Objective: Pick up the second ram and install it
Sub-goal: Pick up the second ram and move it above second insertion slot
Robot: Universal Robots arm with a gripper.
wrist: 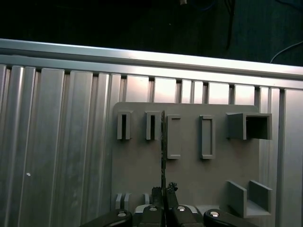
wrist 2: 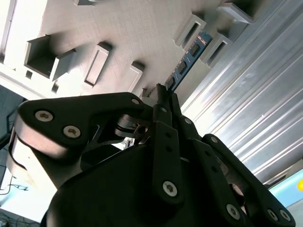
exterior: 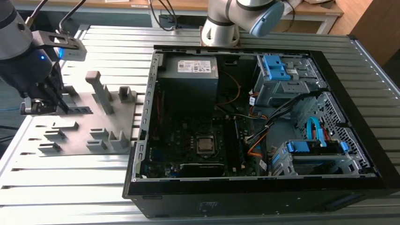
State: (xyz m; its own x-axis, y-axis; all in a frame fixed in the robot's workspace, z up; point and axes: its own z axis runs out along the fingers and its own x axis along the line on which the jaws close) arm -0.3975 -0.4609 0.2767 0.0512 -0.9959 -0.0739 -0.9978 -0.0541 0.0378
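Observation:
The second ram (wrist 2: 188, 56) is a thin bluish stick with black chips. It is held on edge above the gray holder tray (wrist 2: 128, 33). In the first wrist view the ram (wrist: 163, 151) shows edge-on as a dark line across the tray (wrist: 137, 165). My gripper (wrist 2: 163, 92) is shut on the ram's near end, one finger pressed on each side (wrist: 164, 189). In the exterior view the gripper (exterior: 61, 108) hangs low over the tray (exterior: 81, 140) at the exterior view's left, with the dark ram (exterior: 80, 110) beside its fingers.
An open computer case (exterior: 149, 117) lies to the exterior view's right of the tray, motherboard and cables exposed. A tall gray upright (exterior: 100, 91) and smaller blocks rise from the tray. Another arm's base (exterior: 220, 26) stands behind the case. The ribbed metal table (exterior: 62, 187) extends in front.

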